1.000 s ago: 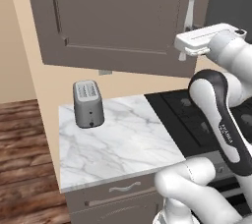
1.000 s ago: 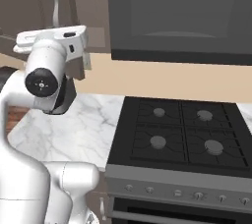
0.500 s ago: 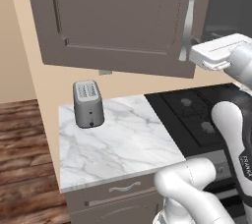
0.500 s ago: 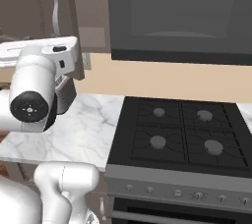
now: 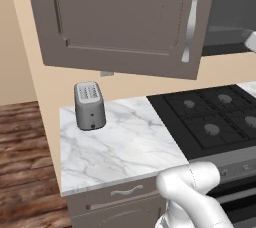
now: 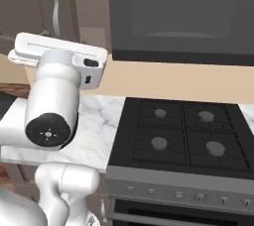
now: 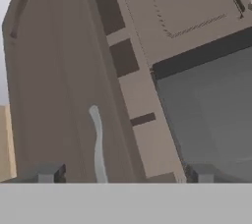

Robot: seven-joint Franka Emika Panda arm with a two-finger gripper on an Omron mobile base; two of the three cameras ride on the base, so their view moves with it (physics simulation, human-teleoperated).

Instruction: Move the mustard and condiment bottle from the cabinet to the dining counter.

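Swinging off to the right since a second ago, the arm is now leaving the left base view almost free of its upper links, with the hand that hung by the cabinet handle then no longer in front of the door; the toaster, worktop and hob are lying where they lay before.

The cabinet (image 5: 120, 19) is hanging on the wall above the worktop, its panelled grey-brown door standing slightly ajar. Its curved silver handle (image 5: 190, 24) is running upright along the door's right edge, long axis vertical. In the hand view the door (image 7: 59, 80) is appearing tilted, with the handle (image 7: 97, 144) lying between the two dark fingertips (image 7: 49, 173).

The gripper (image 7: 123, 174) is standing wide apart and holding nothing, its tips well separated on either side of the handle and not touching it.

No writing or brand can be read on anything.

A grey two-slot toaster (image 5: 89, 105) is standing upright at the back left of the small white grey-veined marble worktop (image 5: 125, 152), which is sitting on grey base cabinets. Just to its right a black four-burner hob (image 6: 183, 131) is lying under a dark hood (image 6: 181, 14). Beige wall is running behind, and brown wood flooring (image 5: 25, 172) is showing at the left.
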